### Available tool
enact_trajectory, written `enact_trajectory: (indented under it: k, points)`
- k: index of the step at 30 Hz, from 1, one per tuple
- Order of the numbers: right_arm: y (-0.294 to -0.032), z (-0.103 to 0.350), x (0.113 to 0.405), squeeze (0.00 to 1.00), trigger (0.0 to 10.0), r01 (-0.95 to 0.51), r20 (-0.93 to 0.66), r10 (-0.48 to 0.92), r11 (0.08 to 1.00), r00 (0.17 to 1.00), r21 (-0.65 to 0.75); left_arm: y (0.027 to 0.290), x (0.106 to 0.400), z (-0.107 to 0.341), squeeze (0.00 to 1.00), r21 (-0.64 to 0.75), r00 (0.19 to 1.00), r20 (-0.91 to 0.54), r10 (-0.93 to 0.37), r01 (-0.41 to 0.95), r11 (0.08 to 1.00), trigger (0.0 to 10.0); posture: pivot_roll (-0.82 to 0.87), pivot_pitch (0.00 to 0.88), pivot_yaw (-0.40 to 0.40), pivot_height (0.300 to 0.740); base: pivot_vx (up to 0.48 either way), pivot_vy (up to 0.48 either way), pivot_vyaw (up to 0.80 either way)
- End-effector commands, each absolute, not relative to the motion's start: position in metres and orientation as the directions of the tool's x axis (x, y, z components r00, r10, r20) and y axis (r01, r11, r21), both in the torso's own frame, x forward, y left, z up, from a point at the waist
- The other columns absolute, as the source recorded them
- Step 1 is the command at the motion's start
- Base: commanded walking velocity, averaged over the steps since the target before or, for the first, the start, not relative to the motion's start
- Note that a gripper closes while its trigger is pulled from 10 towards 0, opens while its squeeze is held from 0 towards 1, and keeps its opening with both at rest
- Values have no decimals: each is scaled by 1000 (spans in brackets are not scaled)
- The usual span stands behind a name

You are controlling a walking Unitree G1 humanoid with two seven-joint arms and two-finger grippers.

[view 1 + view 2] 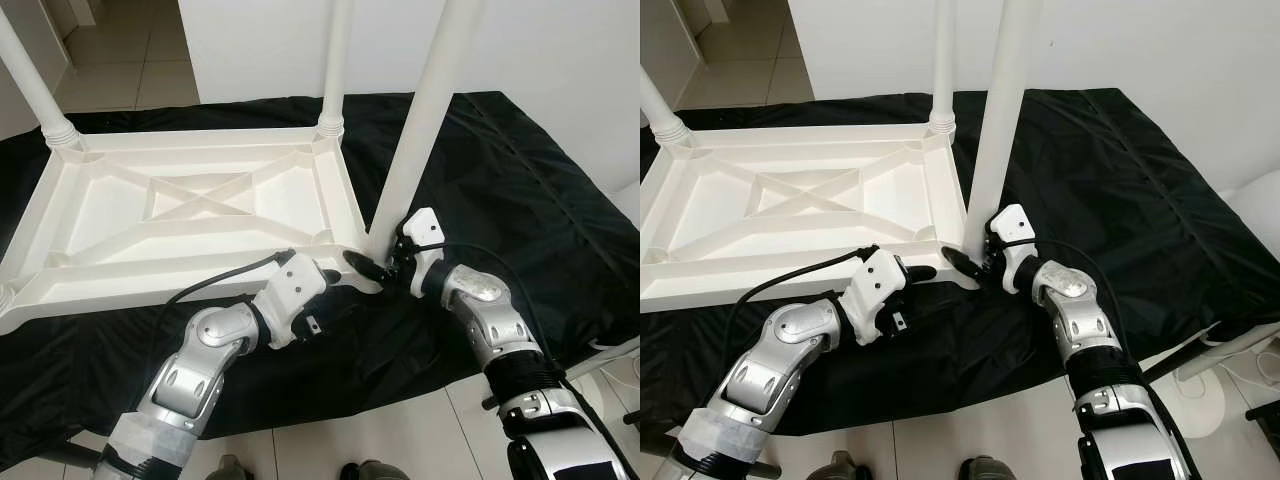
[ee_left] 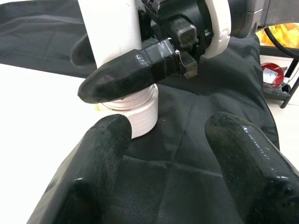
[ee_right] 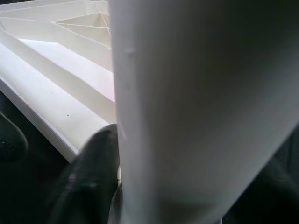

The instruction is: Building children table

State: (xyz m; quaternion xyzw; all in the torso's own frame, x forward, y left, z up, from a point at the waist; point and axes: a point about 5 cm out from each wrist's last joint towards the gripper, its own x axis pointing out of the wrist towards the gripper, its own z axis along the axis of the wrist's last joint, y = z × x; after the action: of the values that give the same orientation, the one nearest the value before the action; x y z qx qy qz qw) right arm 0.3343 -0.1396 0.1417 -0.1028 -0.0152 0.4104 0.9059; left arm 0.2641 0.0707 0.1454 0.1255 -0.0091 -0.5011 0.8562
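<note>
Right gripper [image 1: 375, 262] clasps the table leg [image 1: 425, 110] at its socket

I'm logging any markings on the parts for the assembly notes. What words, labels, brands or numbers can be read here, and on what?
None can be read. The upturned white table top, its legs, the black sheet and both grippers, left and right, show no legible text.
</note>
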Motion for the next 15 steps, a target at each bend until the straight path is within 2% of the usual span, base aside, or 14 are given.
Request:
enact_trajectory:
  k: [1,5,6,9,10,13,15]
  points:
    - [-141,140,335,0,0,-747,-73,752,630,655,-210,71,263,146,0,222,488,-116,-865,862,456,10000,-9,39,-23,740,0,0,0]
    - [-145,138,335,0,0,-732,-60,738,652,673,-197,71,264,147,0,223,491,-118,-863,860,459,10000,-13,46,-25,740,0,0,0]
    - [-146,136,335,0,627,-721,-57,726,665,686,-195,71,264,147,0,222,492,-118,-863,860,459,10000,-13,46,-25,740,0,0,0]
    - [-146,136,335,0,627,-721,-57,726,665,686,-195,71,264,147,0,222,492,-118,-863,860,459,10000,-13,46,-25,740,0,0,0]
    - [-146,136,335,0,10000,-706,-50,711,683,702,-188,71,263,147,0,221,491,-118,-863,860,459,10000,-16,48,-26,740,0,0,0]
    - [-147,136,336,0,10000,-593,-25,600,783,800,-187,69,263,146,0,219,488,-118,-865,862,457,10000,-21,52,-23,740,0,0,0]
    - [-148,135,337,0,10000,-573,-21,579,800,815,-180,69,263,146,0,219,488,-118,-865,862,457,10000,-24,58,-20,740,0,0,0]
